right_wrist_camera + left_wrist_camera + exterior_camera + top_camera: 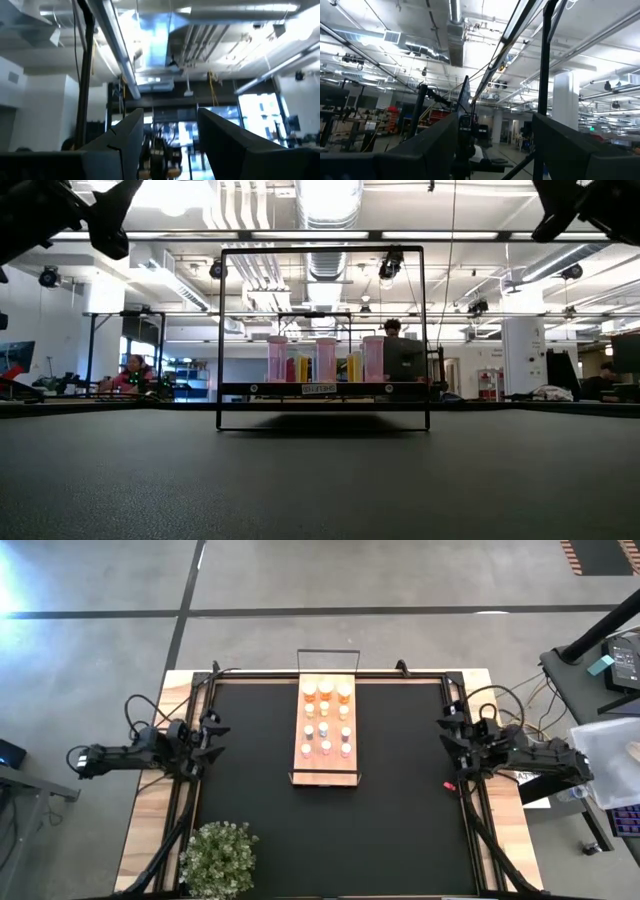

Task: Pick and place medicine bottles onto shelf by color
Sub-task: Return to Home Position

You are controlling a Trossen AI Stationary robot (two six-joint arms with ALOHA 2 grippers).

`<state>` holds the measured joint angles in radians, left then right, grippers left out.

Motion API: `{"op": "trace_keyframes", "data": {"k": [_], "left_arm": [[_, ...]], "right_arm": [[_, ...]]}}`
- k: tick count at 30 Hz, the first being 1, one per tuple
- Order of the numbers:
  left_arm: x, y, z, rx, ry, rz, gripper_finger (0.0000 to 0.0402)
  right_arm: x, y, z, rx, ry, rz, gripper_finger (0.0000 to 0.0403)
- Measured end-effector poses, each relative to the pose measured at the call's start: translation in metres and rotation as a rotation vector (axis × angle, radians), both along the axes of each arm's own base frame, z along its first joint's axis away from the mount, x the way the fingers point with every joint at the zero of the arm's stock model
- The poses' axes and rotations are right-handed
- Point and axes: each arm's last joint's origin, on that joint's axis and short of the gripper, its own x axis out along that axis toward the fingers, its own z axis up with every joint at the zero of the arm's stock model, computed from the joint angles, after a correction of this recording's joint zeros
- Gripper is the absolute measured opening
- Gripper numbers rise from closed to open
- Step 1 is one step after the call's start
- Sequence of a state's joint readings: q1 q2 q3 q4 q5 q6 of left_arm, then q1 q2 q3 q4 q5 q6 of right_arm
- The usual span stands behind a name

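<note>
Claws: gaped wide, held nothing; left claw, right claw, flanking shelf on counter; bright hall behind.

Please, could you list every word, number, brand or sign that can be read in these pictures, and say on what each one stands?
No text can be read in any view.
White label on the front edge of the shelf, low view: there is print, but it is too small to read.
Medicine bottles: no label on them is legible.
</note>
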<state>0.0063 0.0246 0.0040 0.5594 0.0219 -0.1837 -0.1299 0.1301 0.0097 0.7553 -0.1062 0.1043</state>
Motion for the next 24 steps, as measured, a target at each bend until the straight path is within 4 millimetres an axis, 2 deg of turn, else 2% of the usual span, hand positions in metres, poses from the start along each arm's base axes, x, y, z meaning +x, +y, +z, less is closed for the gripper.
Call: {"op": "trace_keyframes", "data": {"k": [11, 24], "left_arm": [[0.000, 0.000, 0.000, 0.000, -0.001, 0.004, 0.0238], [-0.001, 0.011, 0.000, 0.000, -0.002, 0.130, 0.0238]], "right_arm": [[-0.016, -0.003, 0.008, -0.021, -0.128, -0.067, 0.0178], [-0.019, -0.014, 0.007, -0.030, -0.125, -0.230, 0.0178]]}}
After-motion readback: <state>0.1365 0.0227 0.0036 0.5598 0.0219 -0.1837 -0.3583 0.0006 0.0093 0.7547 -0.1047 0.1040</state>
